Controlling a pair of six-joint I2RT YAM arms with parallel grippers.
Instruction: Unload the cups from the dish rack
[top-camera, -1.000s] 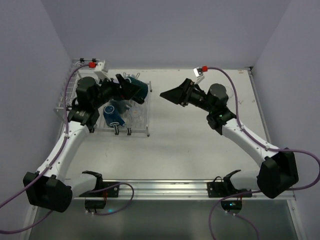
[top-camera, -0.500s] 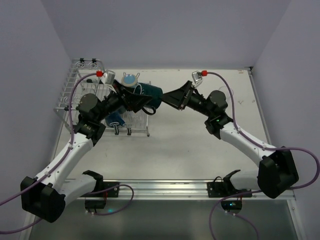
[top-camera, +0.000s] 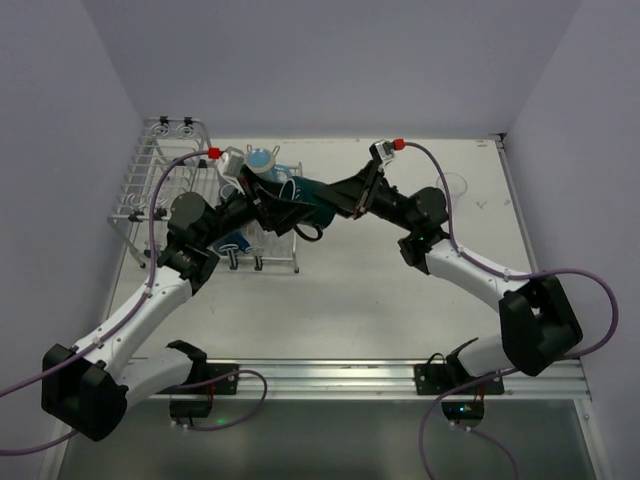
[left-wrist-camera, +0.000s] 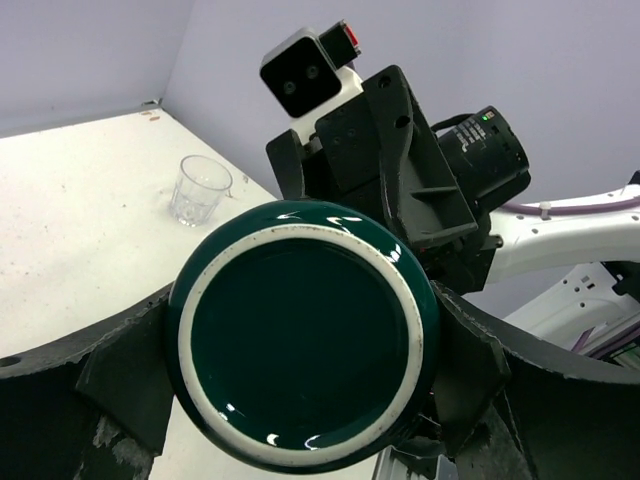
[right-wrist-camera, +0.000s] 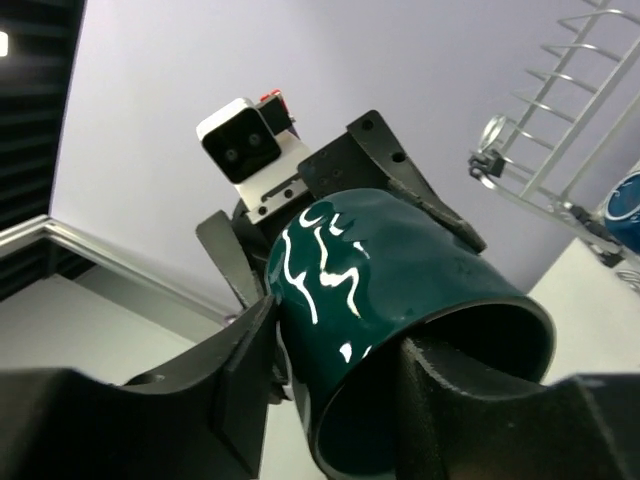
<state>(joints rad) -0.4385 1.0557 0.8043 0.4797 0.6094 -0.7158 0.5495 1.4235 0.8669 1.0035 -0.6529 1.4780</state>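
A dark teal cup (top-camera: 312, 200) hangs in the air just right of the dish rack (top-camera: 160, 172). My left gripper (top-camera: 288, 207) is shut on its sides; the left wrist view shows the cup's base (left-wrist-camera: 305, 345) between both fingers. My right gripper (top-camera: 338, 198) meets it from the right and straddles the rim, still open. In the right wrist view one finger (right-wrist-camera: 240, 360) lies against the cup's outer wall (right-wrist-camera: 400, 290) and the other sits inside the mouth. A light blue cup (top-camera: 262, 158) and a blue cup (top-camera: 232, 240) stay in the rack.
A clear ribbed glass (top-camera: 455, 185) stands on the table at the back right, also seen in the left wrist view as a glass (left-wrist-camera: 200, 190). The rack's tall wire side (right-wrist-camera: 570, 120) rises at the left, and walls close in on both sides.
My left gripper lifted the teal cup out of the rack and carried it right. My right gripper moved left to meet it and narrowed its jaws around the rim.
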